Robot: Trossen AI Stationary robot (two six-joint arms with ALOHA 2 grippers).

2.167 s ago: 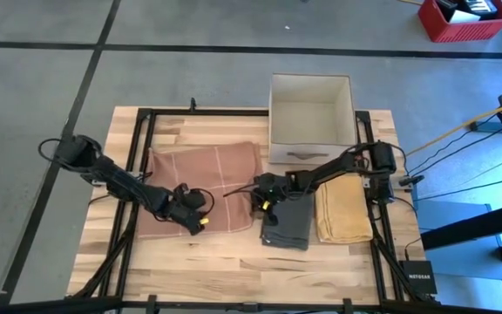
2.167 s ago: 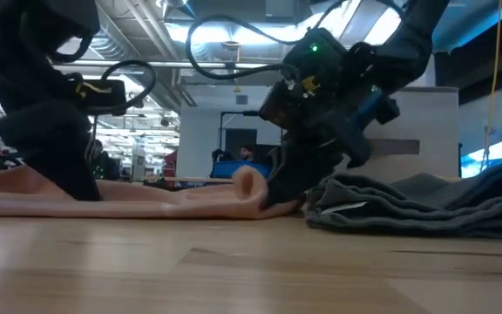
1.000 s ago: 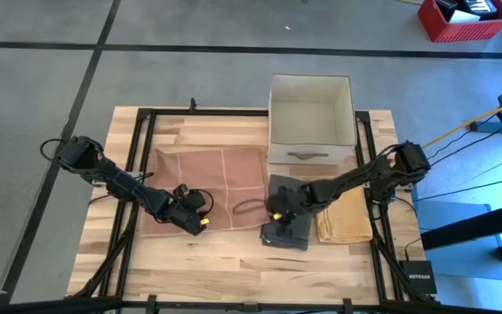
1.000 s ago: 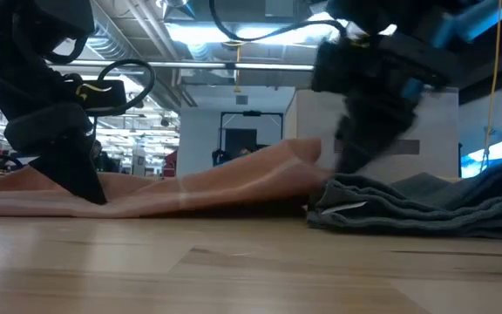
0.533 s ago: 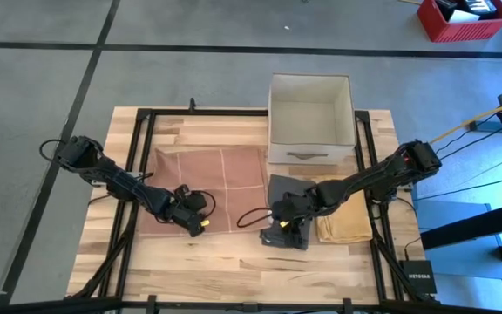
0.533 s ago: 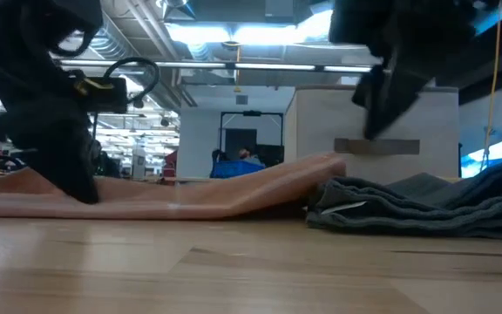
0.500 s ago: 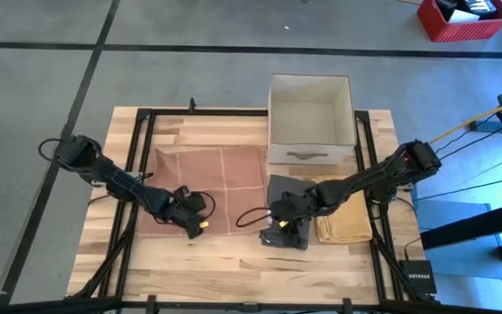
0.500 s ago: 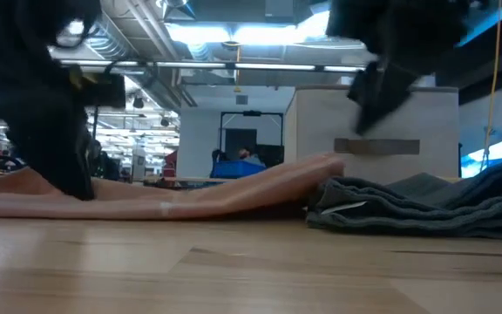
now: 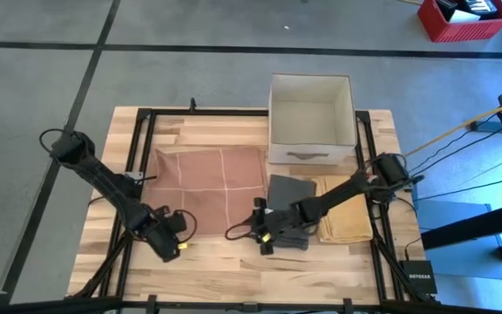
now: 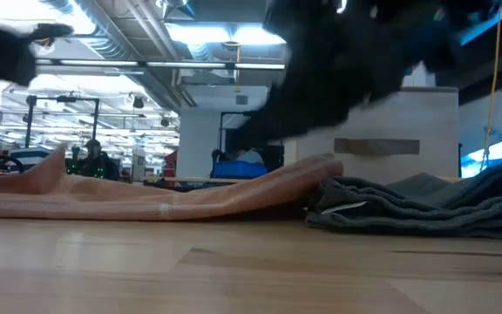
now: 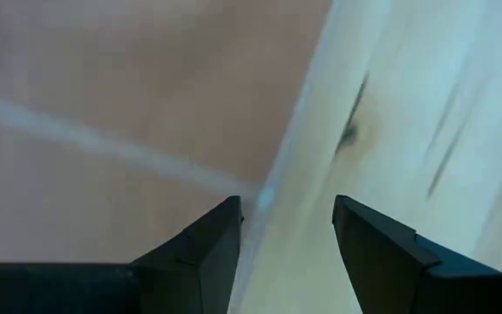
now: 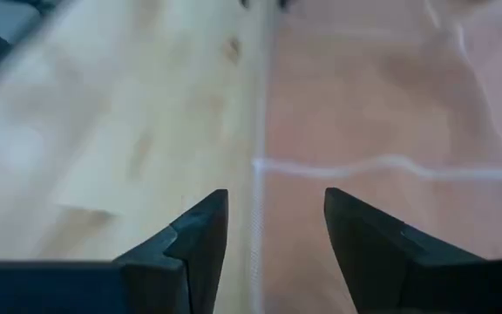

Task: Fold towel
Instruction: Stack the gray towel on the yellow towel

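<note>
The thin, salmon-pink cotton towel with pale grid lines (image 9: 207,187) lies spread flat on the pale wooden slatted table (image 9: 234,262), left of a crumpled dark grey cloth (image 9: 288,209) and a folded mustard-yellow towel (image 9: 345,208). It looks light, limp and a little grippy; I judge it will drape and drag, so I should pinch it at the near corners, right at the hem.

My left gripper (image 9: 171,247) hangs over the towel's near-left corner, fingers (image 11: 200,253) spread, nothing between them. My right gripper (image 9: 260,228) sits at the near-right edge, fingers (image 12: 190,244) likewise apart and empty.

Half a second ago my left claw was farther in over the cloth, and my right was above the grey cloth; both have risen and moved back to the near hem.
</note>
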